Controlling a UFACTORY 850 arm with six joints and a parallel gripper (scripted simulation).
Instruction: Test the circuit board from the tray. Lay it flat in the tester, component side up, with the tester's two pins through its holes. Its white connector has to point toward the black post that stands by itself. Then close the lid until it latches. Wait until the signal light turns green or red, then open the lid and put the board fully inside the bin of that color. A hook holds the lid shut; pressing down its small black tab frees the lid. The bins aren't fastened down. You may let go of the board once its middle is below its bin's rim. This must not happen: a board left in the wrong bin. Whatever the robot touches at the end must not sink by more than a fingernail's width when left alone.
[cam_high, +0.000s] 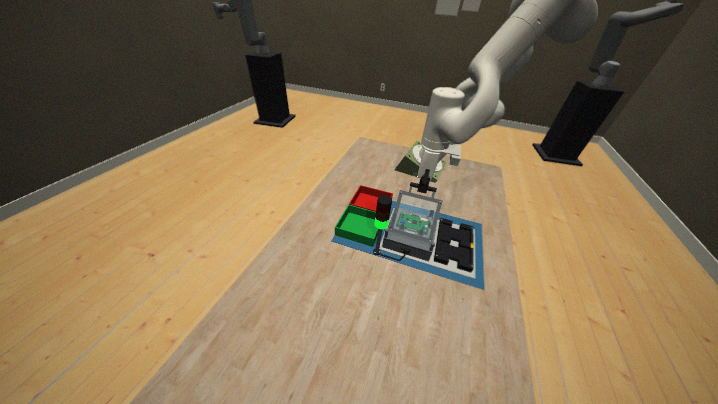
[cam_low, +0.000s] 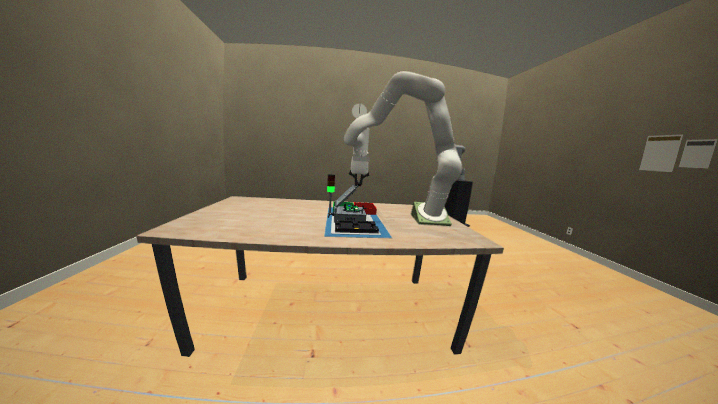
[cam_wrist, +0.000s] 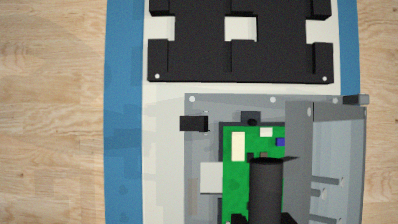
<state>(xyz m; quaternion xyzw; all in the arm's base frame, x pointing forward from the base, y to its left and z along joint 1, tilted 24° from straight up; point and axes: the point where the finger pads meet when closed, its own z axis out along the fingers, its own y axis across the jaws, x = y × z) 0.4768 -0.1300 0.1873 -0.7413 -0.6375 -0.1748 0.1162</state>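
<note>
The green circuit board (cam_high: 411, 221) (cam_low: 351, 206) (cam_wrist: 235, 172) lies flat in the grey tester (cam_high: 405, 247) (cam_wrist: 196, 150), component side up. Its white connector (cam_wrist: 238, 146) is at the end near the lone black post (cam_wrist: 194, 123). The tester's lid (cam_high: 420, 197) (cam_low: 345, 193) (cam_wrist: 299, 150) is swung up at a steep angle. My gripper (cam_high: 423, 186) (cam_low: 358, 176) (cam_wrist: 262, 219) is shut on the lid's dark handle (cam_wrist: 266, 185) at the raised edge. The signal light (cam_high: 382, 223) (cam_low: 330, 188) glows green.
A green bin (cam_high: 346, 232) and a red bin (cam_high: 362, 192) (cam_low: 370, 205) stand side by side left of the tester. The black tray (cam_high: 454, 243) (cam_low: 356, 228) (cam_wrist: 250, 45) lies empty on the blue mat (cam_high: 476, 281) (cam_wrist: 120, 100). The arm's base (cam_low: 430, 216) stands behind on the table.
</note>
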